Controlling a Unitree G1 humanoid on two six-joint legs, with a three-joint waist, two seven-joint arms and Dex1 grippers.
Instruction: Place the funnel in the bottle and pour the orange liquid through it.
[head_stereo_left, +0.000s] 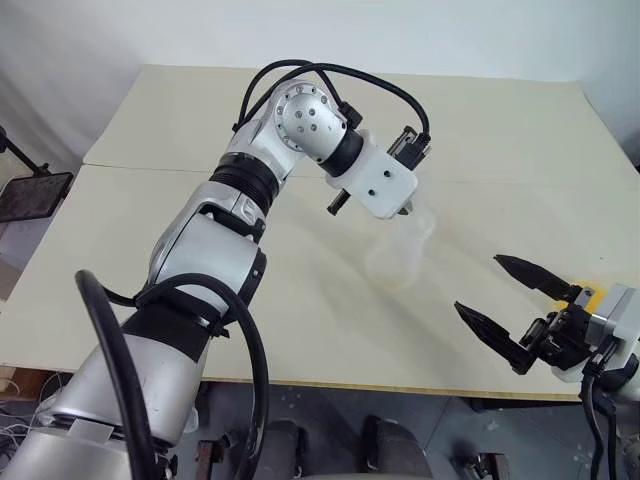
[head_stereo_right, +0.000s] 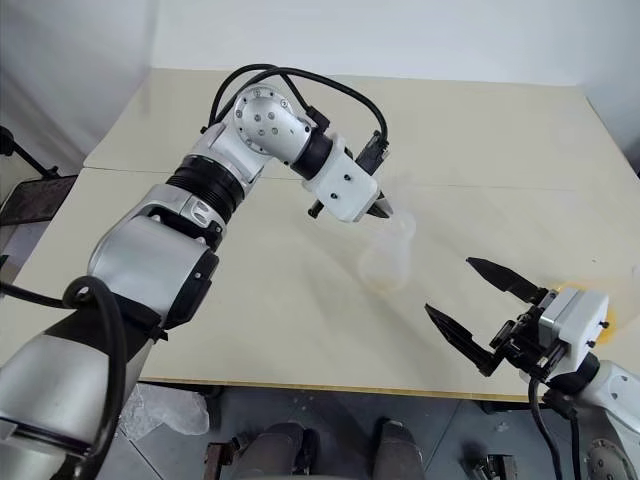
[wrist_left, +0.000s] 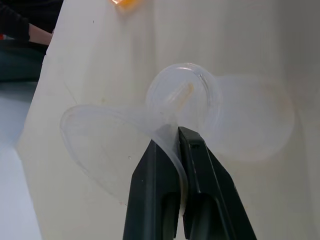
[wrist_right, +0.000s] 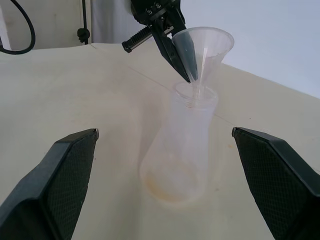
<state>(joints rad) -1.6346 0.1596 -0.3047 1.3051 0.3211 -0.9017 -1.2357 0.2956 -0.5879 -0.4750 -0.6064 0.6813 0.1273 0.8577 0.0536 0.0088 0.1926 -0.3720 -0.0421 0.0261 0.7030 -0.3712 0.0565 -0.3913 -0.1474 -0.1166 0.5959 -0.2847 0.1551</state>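
Two black fingers (wrist_left: 192, 180) of the left gripper (wrist_right: 182, 55) pinch the funnel (wrist_right: 205, 42) by its rim, so its thin stem can slip into the bottle (wrist_right: 180, 150) on the table (head_stereo_left: 180, 220). I think the tip is just inside. Right gripper (head_stereo_left: 510, 300) waits wide apart nearby, holding nothing.

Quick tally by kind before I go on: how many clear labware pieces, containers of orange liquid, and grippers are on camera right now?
Clear funnels: 1, the funnel, pinched by the left gripper with its stem at the flask's mouth.
Clear flasks: 1, the bottle, upright on the table.
Containers of orange liquid: 1, partly seen at the frame's edge.
Grippers: 2, counting the right gripper, open and empty.
Total: 5.
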